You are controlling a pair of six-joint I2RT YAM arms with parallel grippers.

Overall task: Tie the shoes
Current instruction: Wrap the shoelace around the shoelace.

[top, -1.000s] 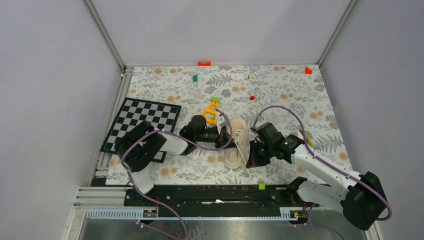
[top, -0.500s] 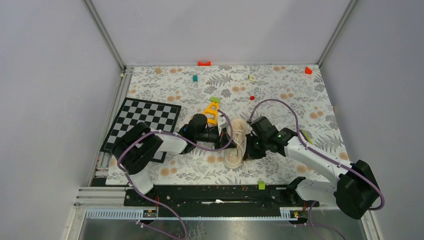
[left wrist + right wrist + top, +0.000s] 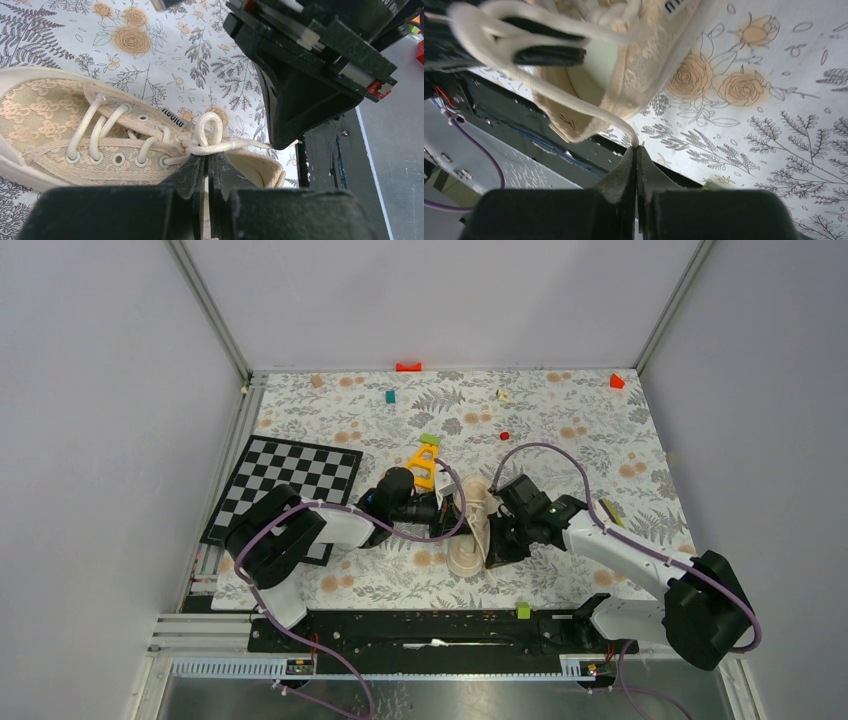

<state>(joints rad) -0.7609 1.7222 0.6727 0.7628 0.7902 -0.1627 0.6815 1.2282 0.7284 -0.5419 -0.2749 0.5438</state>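
The cream-beige shoe [image 3: 466,545] lies on the floral mat between both arms, its heel toward the near edge. In the left wrist view the shoe [image 3: 60,120] shows a small lace loop [image 3: 207,122] at the top eyelets. My left gripper [image 3: 207,159] is shut just below that knot, with a pale strip of lace pinched between its fingers. It sits at the shoe's left side [image 3: 452,512]. My right gripper [image 3: 636,149] is shut on the end of a lace [image 3: 589,107] that runs up to the shoe [image 3: 639,65]. It sits against the shoe's right side [image 3: 492,540].
A chessboard [image 3: 290,475] lies at the left and a yellow piece [image 3: 424,465] stands behind the left gripper. Small blocks are scattered at the back: red [image 3: 408,366], teal [image 3: 390,396], green [image 3: 430,439], red [image 3: 616,381]. A green block [image 3: 522,610] sits at the black base rail.
My right gripper has moved only a little, close against the shoe's right side, still holding the lace. The left gripper has stayed in place.
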